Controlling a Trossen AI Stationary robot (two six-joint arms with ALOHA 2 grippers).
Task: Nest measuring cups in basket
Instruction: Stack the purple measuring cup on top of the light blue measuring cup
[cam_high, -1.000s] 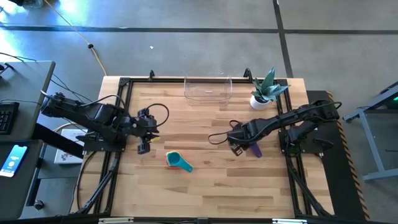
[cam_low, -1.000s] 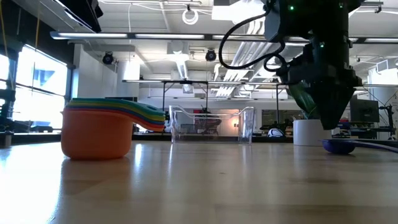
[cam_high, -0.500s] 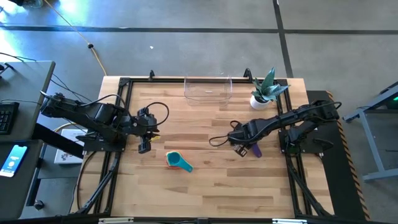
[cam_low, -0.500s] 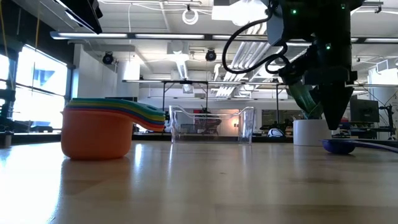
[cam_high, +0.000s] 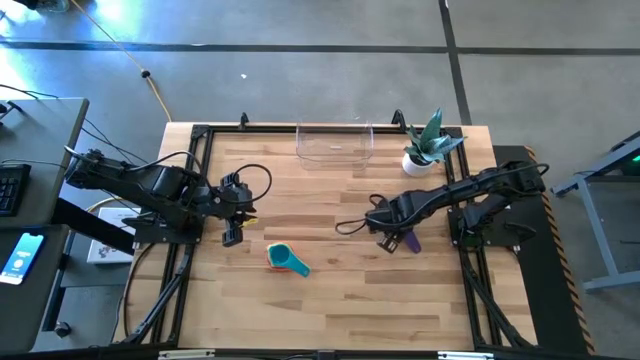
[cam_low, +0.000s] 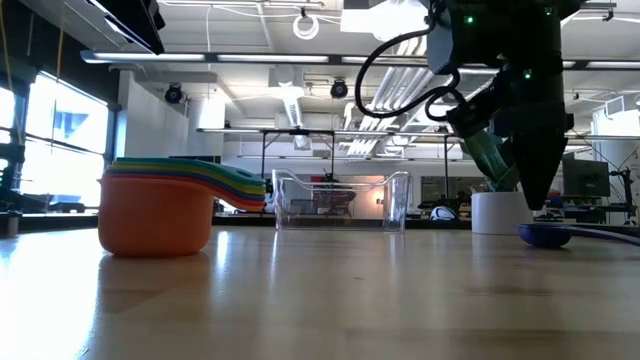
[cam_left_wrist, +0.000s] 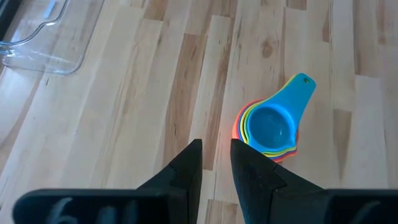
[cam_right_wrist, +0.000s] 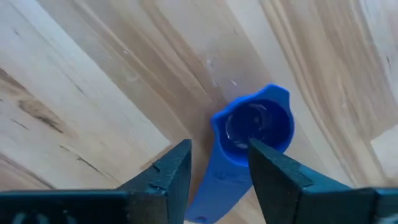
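My right end effector (cam_right_wrist: 214, 165) hovers with fingers parted, straddling the purple cup (cam_right_wrist: 252, 134) on the table (cam_high: 330, 300), holding nothing, aligned to grip its handle. The nested stack (cam_high: 287, 260) and basket (cam_high: 334, 143) stand apart. My left end effector (cam_left_wrist: 214, 163), slightly open and empty, waits.

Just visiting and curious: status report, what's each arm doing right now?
Right tool open, straddling the blue cup's handle on the table. Left tool idle, aimed at the nested stack. Basket empty, nothing blocking.
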